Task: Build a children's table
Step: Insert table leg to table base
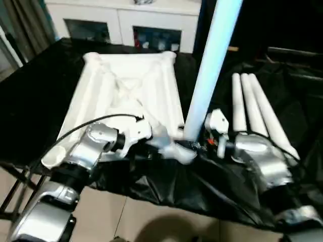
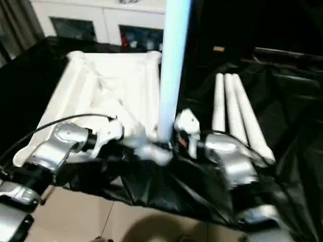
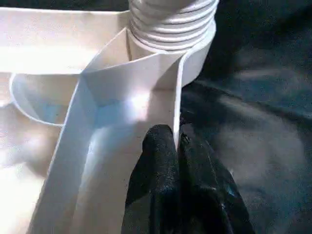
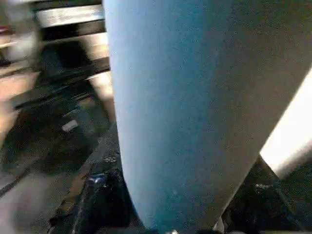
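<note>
One upright leg (image 1: 209,65), clasped by the right gripper (image 1: 202,143), needs squaring over the table top (image 1: 126,96) corner socket (image 3: 170,29) while the left gripper (image 3: 178,146) pinches its rim.

Top (image 1: 126,88): white plastic, smooth, slight sheen, ribbed underside. Upright leg (image 1: 209,70): smooth white tube. Corner socket: ridged with rings. Three spare legs (image 1: 252,108): same glossy plastic. Table (image 1: 35,96): black cloth, wrinkled, faintly shiny. Forearms (image 1: 260,156): silver, brushed-metal look. Left pincer (image 3: 176,146) fingers: matt black.
</note>
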Tool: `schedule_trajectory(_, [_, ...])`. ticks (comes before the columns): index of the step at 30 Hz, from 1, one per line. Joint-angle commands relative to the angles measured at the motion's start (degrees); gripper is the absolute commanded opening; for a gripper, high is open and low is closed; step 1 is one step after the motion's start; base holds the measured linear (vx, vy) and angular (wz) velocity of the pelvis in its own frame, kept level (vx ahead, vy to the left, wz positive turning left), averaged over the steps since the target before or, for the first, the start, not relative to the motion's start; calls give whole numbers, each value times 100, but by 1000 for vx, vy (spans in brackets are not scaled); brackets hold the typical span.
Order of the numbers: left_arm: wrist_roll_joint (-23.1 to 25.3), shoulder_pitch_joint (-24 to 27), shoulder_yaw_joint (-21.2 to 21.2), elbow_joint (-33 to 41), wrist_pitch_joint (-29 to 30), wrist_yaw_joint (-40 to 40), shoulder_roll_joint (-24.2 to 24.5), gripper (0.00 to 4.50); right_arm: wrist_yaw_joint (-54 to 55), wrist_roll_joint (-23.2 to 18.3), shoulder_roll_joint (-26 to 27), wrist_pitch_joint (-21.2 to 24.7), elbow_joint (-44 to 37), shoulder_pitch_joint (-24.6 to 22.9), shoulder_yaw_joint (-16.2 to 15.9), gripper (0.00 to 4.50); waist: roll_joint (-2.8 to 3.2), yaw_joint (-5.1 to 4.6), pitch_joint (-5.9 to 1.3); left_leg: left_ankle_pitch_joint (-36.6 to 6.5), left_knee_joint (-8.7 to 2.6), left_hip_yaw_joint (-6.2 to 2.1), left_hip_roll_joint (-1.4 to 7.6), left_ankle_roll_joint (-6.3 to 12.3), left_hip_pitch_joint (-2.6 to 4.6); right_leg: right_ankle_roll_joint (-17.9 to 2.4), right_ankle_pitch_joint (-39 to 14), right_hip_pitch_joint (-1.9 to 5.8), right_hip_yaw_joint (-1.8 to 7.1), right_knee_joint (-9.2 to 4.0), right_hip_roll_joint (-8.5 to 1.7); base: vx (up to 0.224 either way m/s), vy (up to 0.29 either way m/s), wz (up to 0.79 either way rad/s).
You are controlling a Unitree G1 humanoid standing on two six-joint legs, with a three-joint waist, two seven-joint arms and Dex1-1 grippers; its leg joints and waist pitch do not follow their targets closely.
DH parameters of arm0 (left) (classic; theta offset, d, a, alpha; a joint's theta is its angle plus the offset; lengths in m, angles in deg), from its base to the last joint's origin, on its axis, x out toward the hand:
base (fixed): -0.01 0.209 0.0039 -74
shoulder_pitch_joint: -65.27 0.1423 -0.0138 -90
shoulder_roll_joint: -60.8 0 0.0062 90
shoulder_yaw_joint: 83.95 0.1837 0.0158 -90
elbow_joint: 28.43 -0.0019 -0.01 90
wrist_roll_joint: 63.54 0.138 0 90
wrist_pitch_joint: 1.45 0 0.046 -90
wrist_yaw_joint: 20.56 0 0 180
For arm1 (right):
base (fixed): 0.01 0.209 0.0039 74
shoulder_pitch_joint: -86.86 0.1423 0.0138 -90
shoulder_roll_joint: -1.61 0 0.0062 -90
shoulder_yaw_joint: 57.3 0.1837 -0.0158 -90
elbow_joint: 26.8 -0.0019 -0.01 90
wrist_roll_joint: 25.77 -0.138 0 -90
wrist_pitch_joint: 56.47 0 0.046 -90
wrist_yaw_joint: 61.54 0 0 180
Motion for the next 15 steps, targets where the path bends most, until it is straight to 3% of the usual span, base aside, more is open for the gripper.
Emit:
schedule_trajectory(1, [-61, -139, -368, 475, 484, -940, -281, 0, 1054, 505, 247, 320, 904, -108, -108, 191, -10, -34, -168, -2647, -541, 136, -127, -110, 3, -869, -2958, 209, -138, -458, 140, -64, 2, -10])
schedule_trajectory(3, [-63, -15, -483, 818, 796, -1278, -439, 0, 1612, 440, 431, 409, 1133, 11, 118, 191, 8, -74, -177, -2784, -532, 115, -139, -149, 28, -755, -3205, 181, -163, -509, 139, -61, 2, -9])
schedule_trajectory(4, [-17, 118, -580, 1182, 1109, -1687, -638, 0, 2093, 365, 588, 503, 1367, 140, 303, 191, 12, -90, -172, -2818, -528, 118, -129, -111, 39, -794, -3089, 165, -171, -524, 149, 0, 0, 0])
schedule_trajectory(6, [36, 212, -589, 1402, 1231, -1858, -746, 0, 2259, 342, 653, 534, 1458, 192, 357, 191, 15, -102, -155, -2837, -528, 133, -131, -54, 36, -840, -2995, 151, -186, -542, 164, 0, 0, 0])
schedule_trajectory(7, [133, 430, -608, 1901, 1603, -2239, -1032, 0, 2520, 394, 775, 523, 1621, 297, 375, 191, 9, -125, -177, -2734, -535, 142, -101, -33, 10, -929, -2718, 191, -190, -498, 159, 0, 0, 0])
schedule_trajectory(8, [158, 465, -594, 1970, 1634, -2291, -1073, 0, 2546, 402, 798, 520, 1640, 313, 374, 191, 4, -132, -150, -2669, -546, 142, -107, -9, -19, -934, -2678, 196, -202, -512, 162, 0, 0, 0])
schedule_trajectory(9, [270, 625, -465, 2255, 1697, -2479, -1229, 0, 2660, 415, 929, 512, 1744, 400, 401, 191, 14, -126, -163, -2632, -534, 159, -108, 9, -5, -932, -2665, 189, -212, -520, 164, 0, 0, 0])
schedule_trajectory(10, [290, 671, -400, 2288, 1643, -2499, -1269, 0, 2650, 426, 968, 506, 1753, 420, 392, 191, 5, -140, -157, -2629, -533, 153, -119, 13, -17, -912, -2690, 196, -226, -525, 171, 0, 0, 0])
schedule_trajectory(11, [292, 674, -395, 2290, 1639, -2500, -1271, 0, 2649, 427, 971, 506, 1753, 421, 391, 191, -67, -145, -165, -2598, -523, 166, -125, 39, -23, -893, -2703, 194, -224, -533, 181, 0, 0, 0])
schedule_trajectory(12, [272, 705, -338, 2308, 1648, -2530, -1302, 0, 2651, 454, 1016, 483, 1793, 452, 385, 191, -35, -121, -166, -2586, -526, 161, -125, 42, -7, -894, -2708, 182, -222, -526, 178, 0, 0, 0])
schedule_trajectory(15, [304, 738, -211, 2327, 1747, -2664, -1288, 0, 2666, 496, 1097, 440, 1891, 518, 366, 191, -42, -120, -171, -2342, -535, 175, -117, 74, -28, -976, -2315, 200, -209, -494, 189, 0, 0, 0])
